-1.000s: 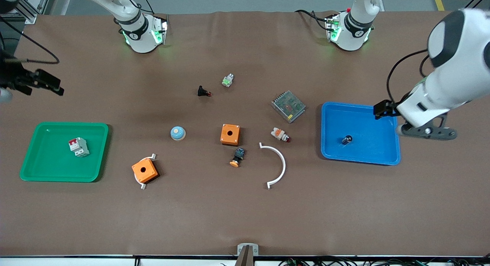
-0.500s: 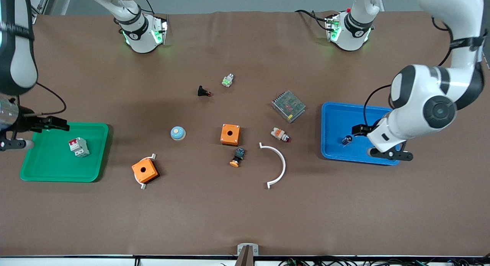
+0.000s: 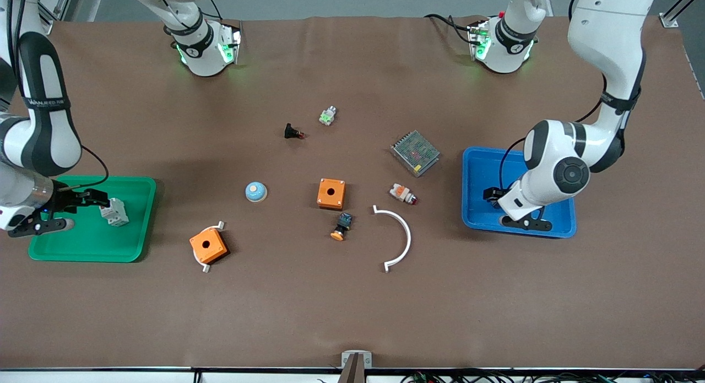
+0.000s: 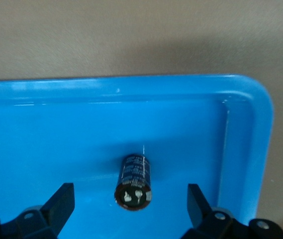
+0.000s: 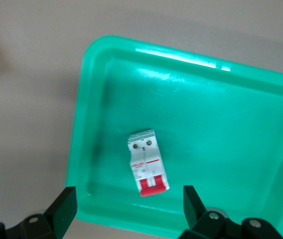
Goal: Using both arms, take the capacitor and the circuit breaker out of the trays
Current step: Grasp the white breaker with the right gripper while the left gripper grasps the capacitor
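The capacitor (image 4: 134,175), a small dark cylinder, lies on its side in the blue tray (image 3: 479,168) at the left arm's end of the table. My left gripper (image 3: 493,195) hangs open just above it, with the capacitor between the fingertips (image 4: 61,199) in the left wrist view; the front view hides it. The breaker (image 3: 117,215), white-grey with red levers, lies in the green tray (image 3: 110,239) at the right arm's end. My right gripper (image 3: 88,198) is open over that tray beside the breaker (image 5: 147,163), touching nothing.
Between the trays lie two orange boxes (image 3: 331,193) (image 3: 208,245), a blue-white dome (image 3: 256,192), a white arc (image 3: 399,234), a mesh-topped metal unit (image 3: 415,152), a push-button with orange cap (image 3: 341,226), a white-orange part (image 3: 402,193) and a small black part (image 3: 292,132).
Both arms have swung in and come down. The left gripper moved from the blue tray's outer edge to over the capacitor. The right gripper moved over the green tray, next to the breaker.
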### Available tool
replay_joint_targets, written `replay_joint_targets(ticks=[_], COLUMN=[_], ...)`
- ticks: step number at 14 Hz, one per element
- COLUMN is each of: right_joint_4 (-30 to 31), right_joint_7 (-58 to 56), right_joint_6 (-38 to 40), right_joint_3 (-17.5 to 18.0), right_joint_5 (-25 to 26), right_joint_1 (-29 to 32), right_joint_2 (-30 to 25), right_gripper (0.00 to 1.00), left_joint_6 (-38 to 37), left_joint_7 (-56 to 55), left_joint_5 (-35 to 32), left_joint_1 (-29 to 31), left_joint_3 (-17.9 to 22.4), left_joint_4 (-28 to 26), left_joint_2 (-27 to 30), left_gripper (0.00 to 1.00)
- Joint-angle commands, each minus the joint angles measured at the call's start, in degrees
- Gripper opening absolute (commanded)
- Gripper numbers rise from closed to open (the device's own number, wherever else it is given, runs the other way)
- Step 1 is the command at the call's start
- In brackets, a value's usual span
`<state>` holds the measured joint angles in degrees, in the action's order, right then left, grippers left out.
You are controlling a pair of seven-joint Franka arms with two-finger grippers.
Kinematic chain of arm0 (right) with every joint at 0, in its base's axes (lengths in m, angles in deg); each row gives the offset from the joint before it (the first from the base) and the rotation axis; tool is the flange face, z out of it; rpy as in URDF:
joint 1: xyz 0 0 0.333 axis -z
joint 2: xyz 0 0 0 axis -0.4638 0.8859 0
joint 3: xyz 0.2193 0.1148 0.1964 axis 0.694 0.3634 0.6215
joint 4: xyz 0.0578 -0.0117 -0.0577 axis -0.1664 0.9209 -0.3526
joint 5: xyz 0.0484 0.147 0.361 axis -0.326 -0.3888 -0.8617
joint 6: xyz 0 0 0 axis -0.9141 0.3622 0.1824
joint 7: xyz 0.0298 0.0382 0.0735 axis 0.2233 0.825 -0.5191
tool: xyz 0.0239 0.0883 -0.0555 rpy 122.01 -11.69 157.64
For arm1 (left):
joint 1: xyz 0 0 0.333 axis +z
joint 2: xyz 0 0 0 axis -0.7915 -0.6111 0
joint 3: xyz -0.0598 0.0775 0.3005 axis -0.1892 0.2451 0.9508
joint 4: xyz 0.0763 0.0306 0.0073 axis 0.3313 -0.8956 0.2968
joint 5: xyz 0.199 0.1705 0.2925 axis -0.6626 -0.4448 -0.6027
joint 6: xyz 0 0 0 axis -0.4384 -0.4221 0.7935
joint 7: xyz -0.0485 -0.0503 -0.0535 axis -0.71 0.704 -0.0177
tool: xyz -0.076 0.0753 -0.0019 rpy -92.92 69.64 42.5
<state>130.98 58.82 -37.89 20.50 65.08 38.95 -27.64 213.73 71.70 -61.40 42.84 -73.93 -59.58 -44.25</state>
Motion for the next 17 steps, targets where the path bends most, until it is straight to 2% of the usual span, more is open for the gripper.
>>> replay_joint_targets(ticks=[1, 3, 7, 9, 11, 12, 14, 15, 17], right_joint_4=[0.1, 0.01, -0.08, -0.43, -0.52, -0.52, -0.52, -0.61, -0.78], right_joint_7=[-4.56, -5.61, -8.87, -9.05, -9.57, -10.27, -10.37, -10.45, -11.42], right_joint_6=[-2.63, -3.16, -6.32, -6.59, -6.68, -6.68, -6.59, -6.59, -5.89], right_joint_3=[0.88, 0.88, 0.97, 0.97, 0.97, 0.97, 0.97, 0.88, 0.97], right_joint_5=[0.88, 1.67, 3.34, 3.43, 3.43, 3.43, 3.43, 3.43, 3.43], right_joint_1=[1.69, 1.78, 1.86, 1.86, 1.86, 1.86, 1.86, 1.78, 1.34], right_joint_2=[2.42, 3.83, 5.86, 6.74, 7.0, 7.35, 7.44, 7.35, 6.74], right_gripper=[0.92, 0.9, 0.85, 0.75, 0.65, 0.6, 0.5, 0.42, 0.18], left_joint_6=[0.9, 0.9, 0.37, 0.28, 0.19, 0.19, -1.03, -3.04, -7.7], left_joint_7=[1.77, 1.77, 1.86, 1.86, 1.86, 1.69, 1.25, 0.81, -0.77], left_joint_5=[0.56, 0.47, 0.47, 0.47, 0.47, 0.47, 0.99, 1.17, 2.92], left_joint_1=[0.0, 0.08, 0.09, 0.0, -0.09, -0.26, -0.44, -0.35, -1.4], left_joint_3=[-0.2, -0.2, -0.2, -0.2, -0.2, -0.29, -1.42, -2.57, -3.19], left_joint_4=[-1.31, -1.4, -1.4, -1.4, -0.71, 0.17, 4.9, 8.14, 15.61], left_joint_2=[0.46, 0.37, 0.28, 0.37, 0.37, 0.54, 0.63, 0.37, -1.73], left_gripper=[0.98, 0.85, 0.39, 0.19, 0.05, 0.01, 0.0, 0.0, 0.0])
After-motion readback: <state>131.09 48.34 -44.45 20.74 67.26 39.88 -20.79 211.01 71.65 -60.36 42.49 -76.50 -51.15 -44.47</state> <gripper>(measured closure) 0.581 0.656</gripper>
